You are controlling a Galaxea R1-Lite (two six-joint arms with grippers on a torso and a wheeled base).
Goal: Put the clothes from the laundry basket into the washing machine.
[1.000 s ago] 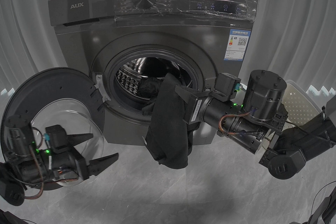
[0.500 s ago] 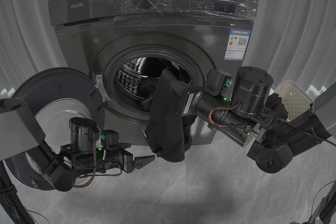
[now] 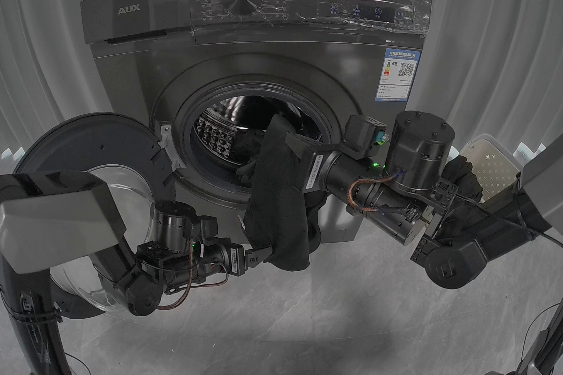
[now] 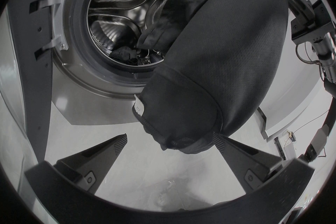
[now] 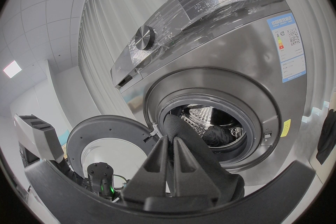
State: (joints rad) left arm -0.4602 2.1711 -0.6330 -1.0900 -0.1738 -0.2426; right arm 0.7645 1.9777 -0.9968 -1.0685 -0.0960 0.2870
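Observation:
A black garment (image 3: 275,200) hangs from the lip of the washing machine (image 3: 252,60) drum opening down toward the floor. My right gripper (image 3: 291,146) is shut on its upper part, at the right side of the opening; in the right wrist view the closed fingers (image 5: 162,154) pinch the cloth (image 5: 196,151). My left gripper (image 3: 265,254) is open at the garment's lower end. In the left wrist view the hem (image 4: 182,137) sits between the spread fingers (image 4: 105,151). More dark clothes (image 3: 246,145) lie inside the drum.
The round door (image 3: 88,159) stands swung open to the left, close behind my left arm. A pale laundry basket (image 3: 495,165) with dark clothing (image 3: 464,168) over its rim sits on the right, behind my right arm. Grey floor lies in front of the machine.
My left arm has swung from the far left, by the door, to the hanging garment's lower end, its gripper still open. The right gripper and garment shifted slightly left toward the drum.

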